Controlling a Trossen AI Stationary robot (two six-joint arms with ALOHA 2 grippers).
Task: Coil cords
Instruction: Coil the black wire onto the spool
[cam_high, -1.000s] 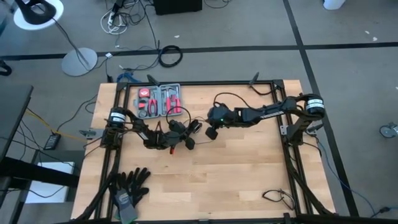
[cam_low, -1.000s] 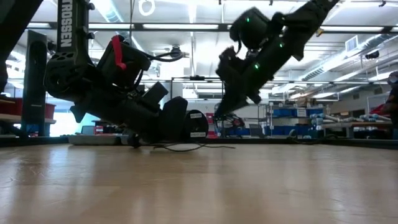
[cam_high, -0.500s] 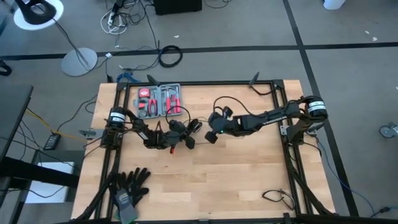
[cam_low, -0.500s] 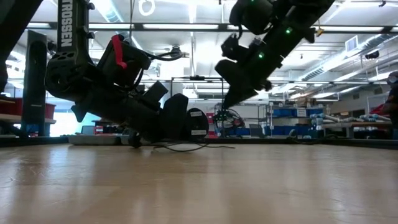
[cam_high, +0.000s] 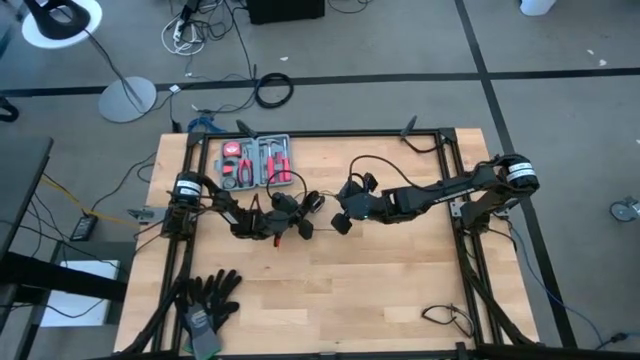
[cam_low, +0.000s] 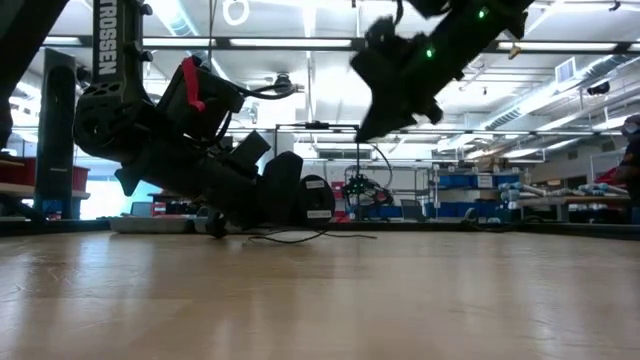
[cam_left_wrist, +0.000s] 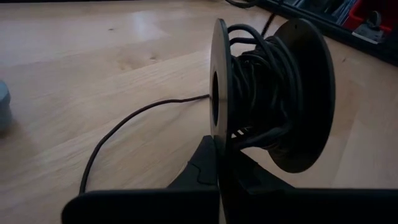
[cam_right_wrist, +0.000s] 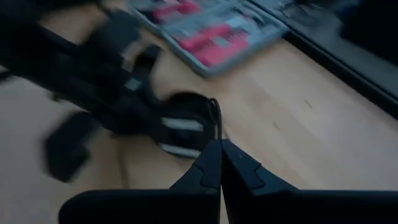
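The cord is a thin black wire wound on a black two-flanged spool (cam_left_wrist: 273, 93), left of the table's middle (cam_high: 311, 204). One loose stretch of the wire (cam_left_wrist: 124, 127) trails over the wood. My left gripper (cam_left_wrist: 219, 163) is shut on the spool. My right gripper (cam_right_wrist: 219, 160) hangs above the table just right of the spool (cam_high: 340, 222), shut on a loop of the wire (cam_low: 388, 168). My left gripper pinches the rim of the spool's near flange (cam_left_wrist: 219, 134) between its two fingers, coming in nearly level from the table's left. The spool stands with its flanges upright, its lower edge down at the wood. My right gripper pinches the thin wire (cam_right_wrist: 215, 119) at its fingertips, slanting down from the table's right. The wire arches up from the fingers, then drops in a slack curve toward the spool, clear of the table.
A grey case of red-handled tools (cam_high: 256, 162) lies at the far edge behind the spool. Black gloves (cam_high: 208, 300) lie at the near left corner and a pair of safety glasses at the near right. The black frame (cam_high: 320, 134) borders the table.
My right gripper has risen, staying shut, and has turned a little, carrying the wire loop up with it. The spool and my left gripper have kept still.
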